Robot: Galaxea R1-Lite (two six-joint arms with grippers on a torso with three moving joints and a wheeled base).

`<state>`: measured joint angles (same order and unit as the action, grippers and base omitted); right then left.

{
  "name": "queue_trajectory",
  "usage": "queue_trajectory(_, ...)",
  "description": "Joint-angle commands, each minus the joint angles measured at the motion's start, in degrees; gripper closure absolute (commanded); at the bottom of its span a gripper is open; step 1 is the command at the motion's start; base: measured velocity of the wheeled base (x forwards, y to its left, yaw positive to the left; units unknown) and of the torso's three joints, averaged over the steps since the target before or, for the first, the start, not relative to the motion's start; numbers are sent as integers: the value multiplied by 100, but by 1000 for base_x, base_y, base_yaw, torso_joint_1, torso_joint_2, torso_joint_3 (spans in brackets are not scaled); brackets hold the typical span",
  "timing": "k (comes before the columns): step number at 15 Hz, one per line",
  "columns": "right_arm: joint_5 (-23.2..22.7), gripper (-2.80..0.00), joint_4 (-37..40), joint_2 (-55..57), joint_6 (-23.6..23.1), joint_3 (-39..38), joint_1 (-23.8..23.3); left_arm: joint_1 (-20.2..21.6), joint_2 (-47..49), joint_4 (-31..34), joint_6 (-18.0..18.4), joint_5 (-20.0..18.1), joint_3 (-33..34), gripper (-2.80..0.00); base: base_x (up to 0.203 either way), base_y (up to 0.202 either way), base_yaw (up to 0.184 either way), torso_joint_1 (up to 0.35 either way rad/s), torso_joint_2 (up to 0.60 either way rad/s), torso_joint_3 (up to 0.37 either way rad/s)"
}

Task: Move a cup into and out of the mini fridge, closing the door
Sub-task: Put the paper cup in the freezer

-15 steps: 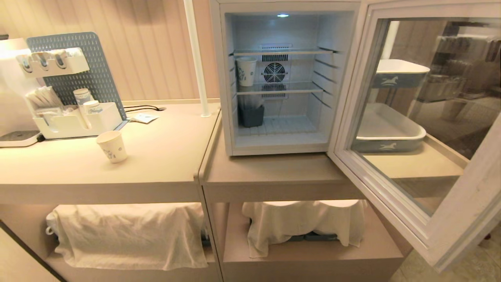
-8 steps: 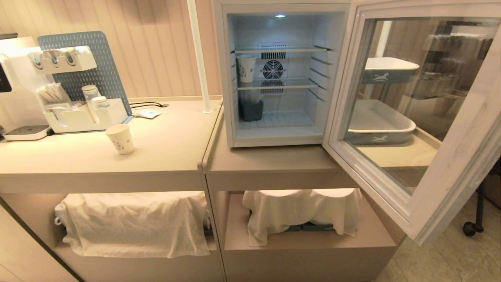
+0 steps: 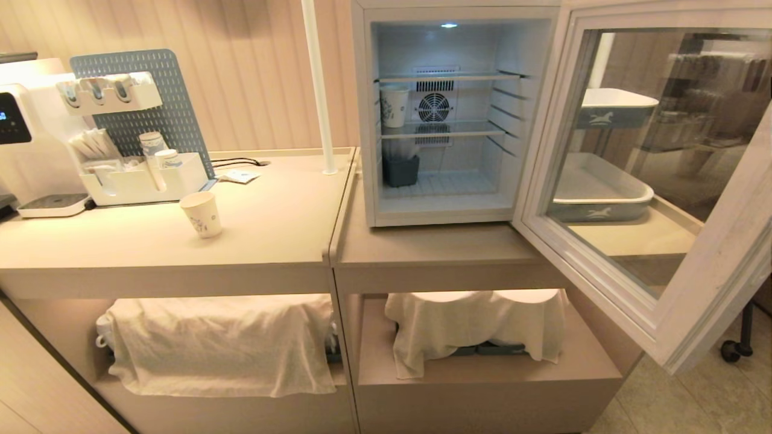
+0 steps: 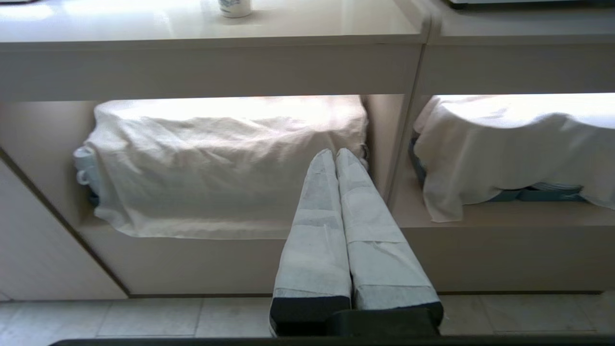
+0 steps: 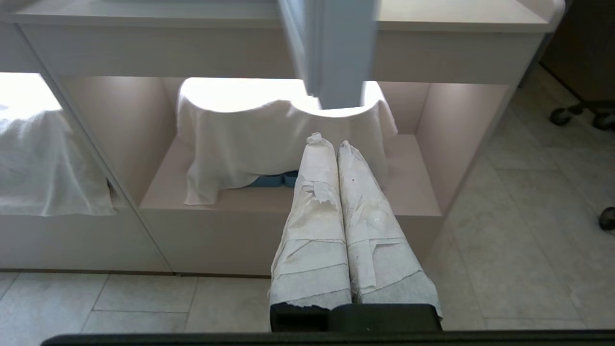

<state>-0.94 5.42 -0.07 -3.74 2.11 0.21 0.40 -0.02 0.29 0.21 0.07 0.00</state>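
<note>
Both arms parked low in front of the cabinets, neither in the head view. Left gripper (image 4: 335,153) has jaws pressed together on nothing, pointing at the cloth-covered lower shelf. Right gripper (image 5: 326,142) is the same, jaws together and empty, below the door's lower edge.

Mini fridge (image 3: 365,120) sits on the right bench (image 3: 434,247), its door (image 3: 711,289) swung wide open toward the robot's right. One cup (image 3: 394,105) stands inside on the middle wire shelf, hard against the left wall, beside the rear fan (image 3: 433,107). A second paper cup (image 3: 202,214) stands upright on the left bench, near the white organizer (image 3: 145,181). Print too small to tell which one carries the denser blue pattern, so which is the task cup can't be settled here.

Judged step: approach, nothing grasped yet. To do it well:
- spread the jaws before reaching, not at the cup
- grip the paper wall lightly at mid height; it crushes easily
- for the cup inside, come in level between the two shelves and keep clear of the left wall
- lift slightly before pulling out so the base does not catch on the wires
- right arm sits nearest the door, so it suits the closing push; keep it off the glass
</note>
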Motion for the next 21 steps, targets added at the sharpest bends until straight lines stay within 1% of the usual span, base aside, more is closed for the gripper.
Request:
queue_trajectory(1, -3, 0, 2, -1, -14, 7, 6, 4, 2, -3, -3, 2, 0, 0, 0, 195, 2, -2, 2, 2)
queue_trajectory(21, -3, 0, 5, -1, -4, 9, 6, 4, 2, -3, -3, 2, 0, 0, 0, 192, 0, 3, 2, 2)
